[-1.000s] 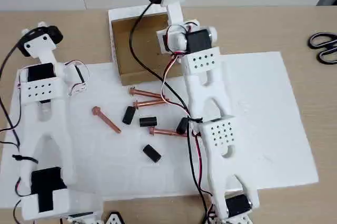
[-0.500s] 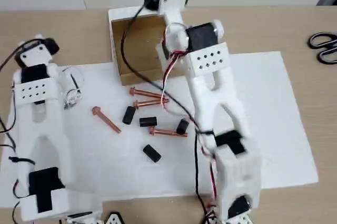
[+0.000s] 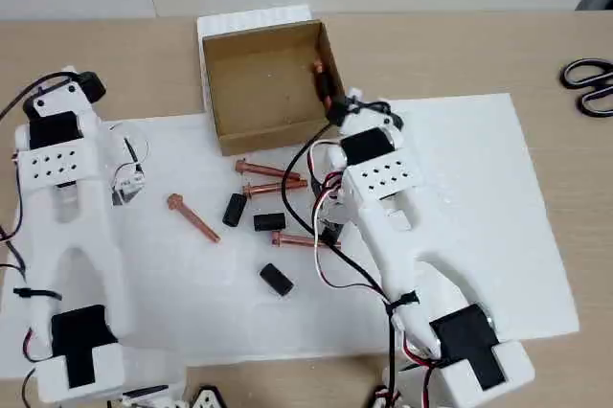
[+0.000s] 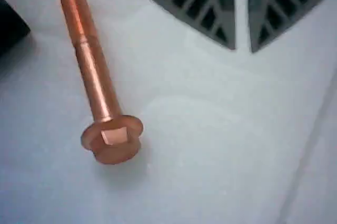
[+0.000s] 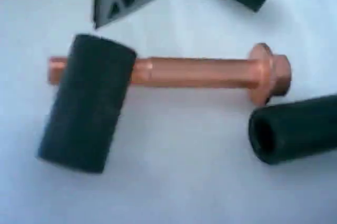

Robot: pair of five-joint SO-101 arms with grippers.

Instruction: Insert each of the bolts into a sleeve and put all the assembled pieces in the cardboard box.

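Left jaws closed to a thin slit, gripping nothing, near a loose bolt (image 4: 100, 82) toward the worktop's (image 3: 479, 54) left edge. Right jaws: cannot tell whether open or closed. Close by them another bolt (image 5: 200, 71) with a sleeve (image 5: 87, 103) across its shaft, a second sleeve (image 5: 295, 126) by its head. One assembled piece (image 3: 323, 82) inside the cardboard box (image 3: 259, 82) at the far edge. Scissors (image 3: 589, 85) by the right edge

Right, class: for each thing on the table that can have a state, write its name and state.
Cardboard box: open, one assembled piece inside.
Assembled piece: bolt sleeved, lying in the box.
Four bolts: bare, lying loose on the white sheet.
Sleeves: loose, none on a bolt; one lies across a bolt's shank.
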